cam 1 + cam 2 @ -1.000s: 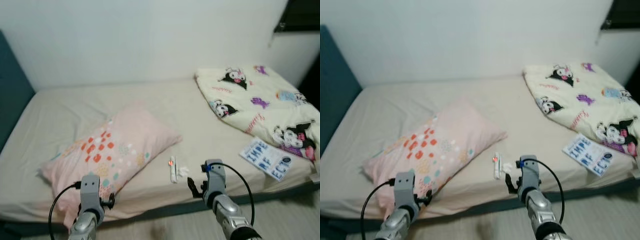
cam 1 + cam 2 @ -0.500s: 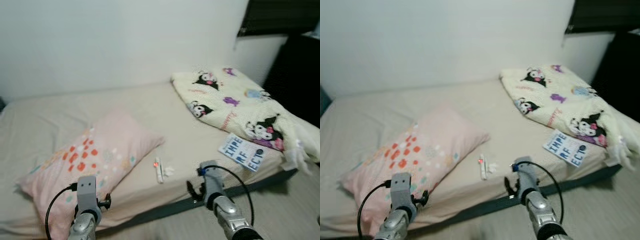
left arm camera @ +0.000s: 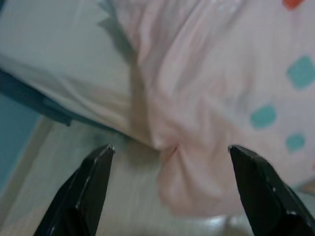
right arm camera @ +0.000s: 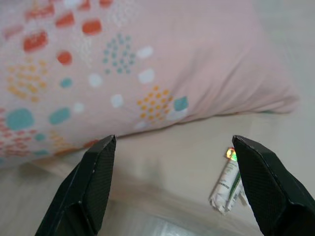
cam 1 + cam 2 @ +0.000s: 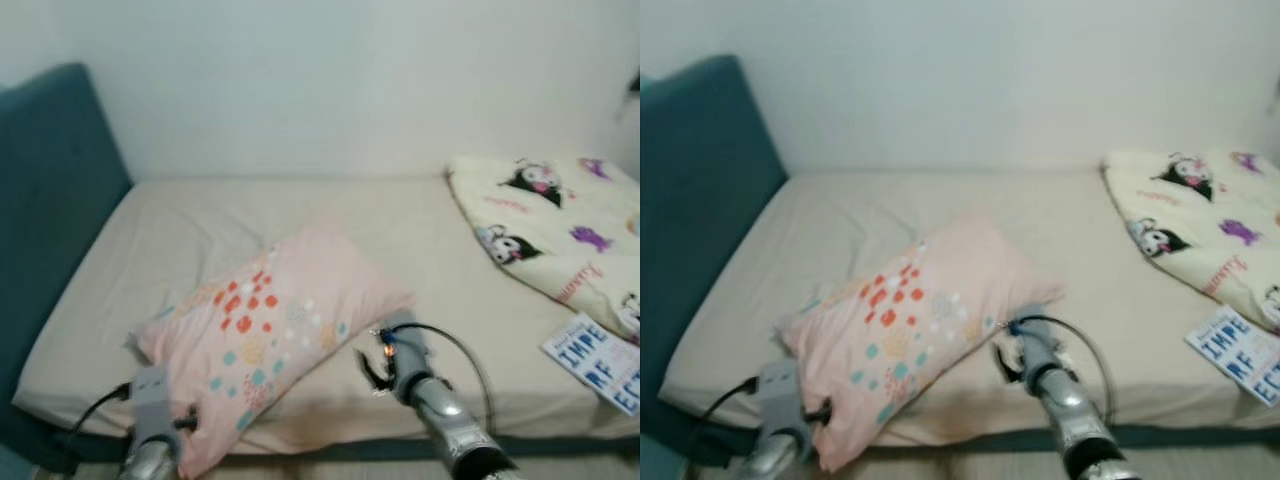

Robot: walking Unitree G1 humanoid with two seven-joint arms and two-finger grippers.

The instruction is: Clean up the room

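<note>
One pillow (image 5: 270, 335), one blanket (image 5: 560, 225), one booklet (image 5: 598, 362), one bed (image 5: 180, 230)

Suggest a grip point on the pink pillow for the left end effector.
Probably the bunched corner of the pink pillow that overhangs the bed edge nearest the robot. The left end effector, fingers open, already frames that corner, so come straight in from the floor side. The fabric puckers there, giving a fold to pinch; the top is broad and smooth.
</note>
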